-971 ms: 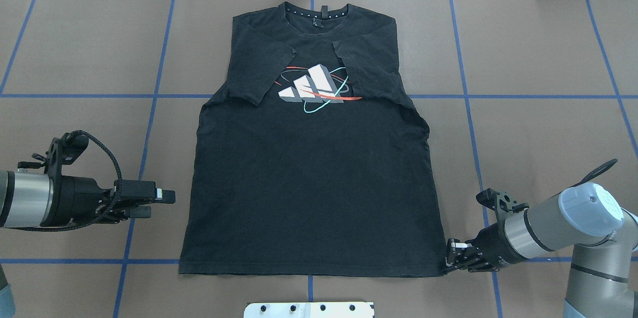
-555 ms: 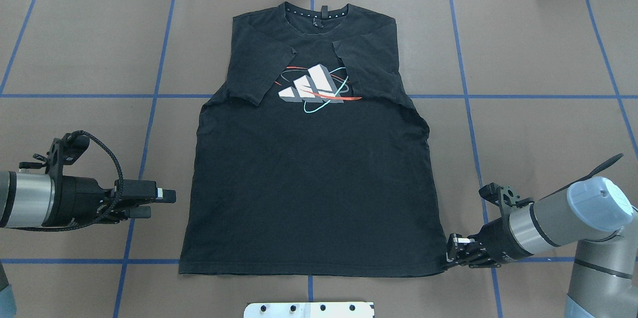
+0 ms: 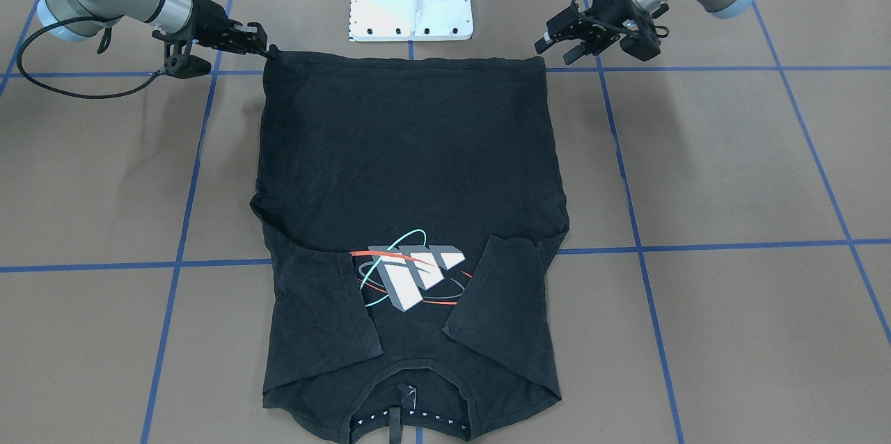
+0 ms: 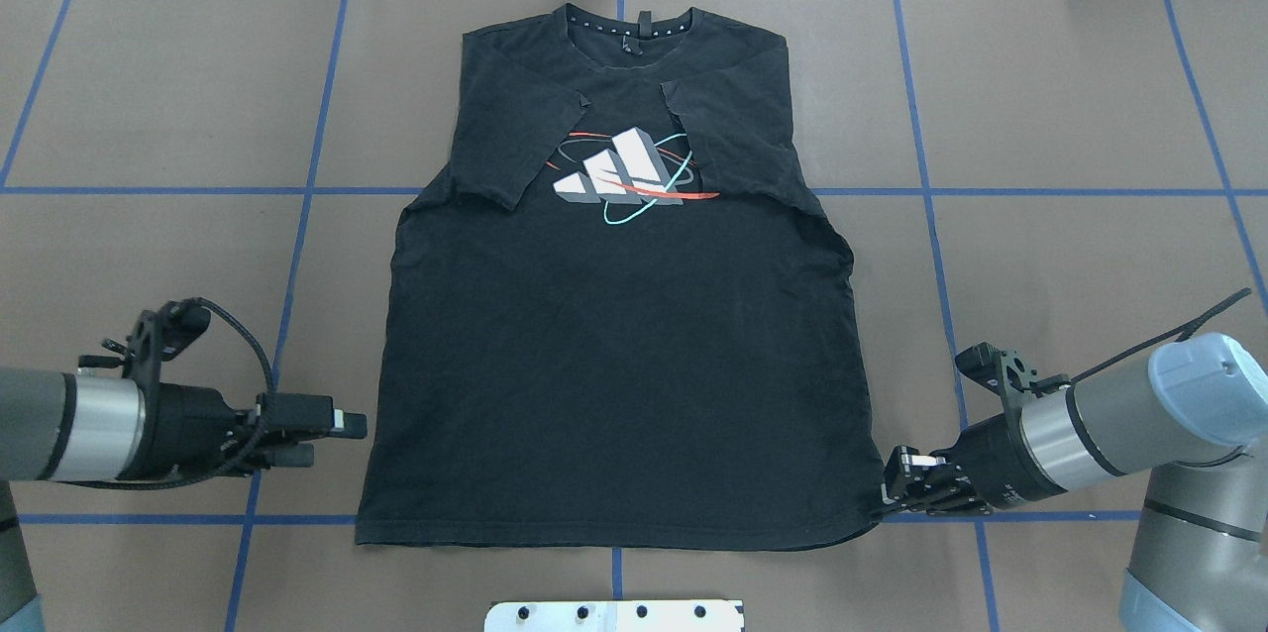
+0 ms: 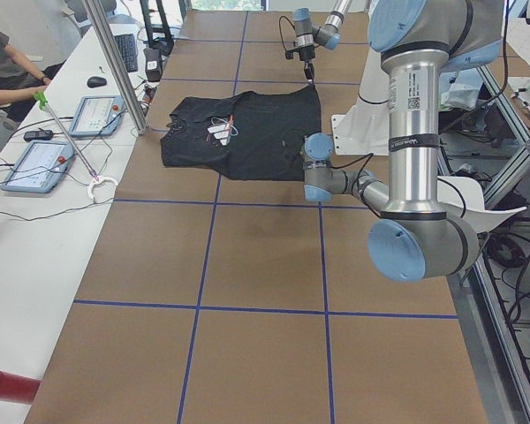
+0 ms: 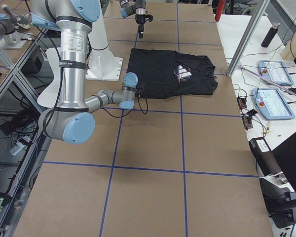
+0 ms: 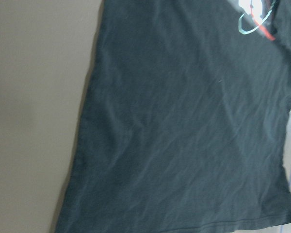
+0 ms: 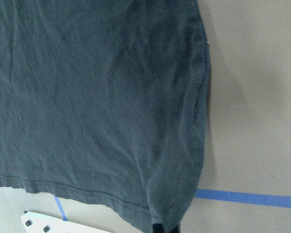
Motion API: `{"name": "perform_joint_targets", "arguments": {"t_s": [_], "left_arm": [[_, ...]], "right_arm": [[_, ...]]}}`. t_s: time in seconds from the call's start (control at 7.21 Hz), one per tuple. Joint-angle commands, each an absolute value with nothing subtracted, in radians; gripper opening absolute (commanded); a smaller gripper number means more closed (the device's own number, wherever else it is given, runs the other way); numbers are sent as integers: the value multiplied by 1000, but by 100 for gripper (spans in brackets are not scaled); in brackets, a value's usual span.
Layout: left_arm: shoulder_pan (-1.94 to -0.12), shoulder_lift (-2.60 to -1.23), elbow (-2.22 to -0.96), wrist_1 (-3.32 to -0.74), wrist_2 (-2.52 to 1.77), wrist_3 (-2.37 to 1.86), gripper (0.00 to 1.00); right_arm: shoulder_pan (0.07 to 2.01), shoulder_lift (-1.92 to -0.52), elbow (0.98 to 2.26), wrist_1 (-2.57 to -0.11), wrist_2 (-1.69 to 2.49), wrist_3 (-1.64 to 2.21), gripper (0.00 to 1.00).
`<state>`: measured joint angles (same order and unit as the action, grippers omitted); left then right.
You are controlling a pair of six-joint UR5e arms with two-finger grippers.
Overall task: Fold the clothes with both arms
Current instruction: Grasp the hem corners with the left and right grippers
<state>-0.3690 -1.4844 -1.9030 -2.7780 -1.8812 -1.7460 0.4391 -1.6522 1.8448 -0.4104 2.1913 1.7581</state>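
Overhead exterior check: finds black short-sleeved T-shirt point(image 4: 614, 355) flat mid brown blue-taped table point(image 4: 1070, 117), sleeves folded inward. Finds right black two-finger gripper point(image 4: 885, 503) pinching its hem corner. Finds left black two-finger gripper point(image 4: 332, 439) spread, just beside opposite edge, not touching.

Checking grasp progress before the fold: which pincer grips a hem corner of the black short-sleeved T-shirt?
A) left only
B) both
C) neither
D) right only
D: the right pincer is shut on a hem corner of the black short-sleeved T-shirt, while the left pincer stands open beside it.
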Motion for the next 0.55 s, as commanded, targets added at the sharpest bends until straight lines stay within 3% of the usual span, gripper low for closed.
{"name": "perform_joint_targets", "arguments": {"t_s": [0.0, 0.42], "left_arm": [[-309, -1486, -1881, -2778, -1847, -1758, 98], [-296, -1493, -1836, -2775, -1839, -1779, 97]], "right_arm": [[449, -1648, 1847, -393, 2191, 1758, 0], [449, -1643, 1848, -380, 2191, 1758, 0]]}}
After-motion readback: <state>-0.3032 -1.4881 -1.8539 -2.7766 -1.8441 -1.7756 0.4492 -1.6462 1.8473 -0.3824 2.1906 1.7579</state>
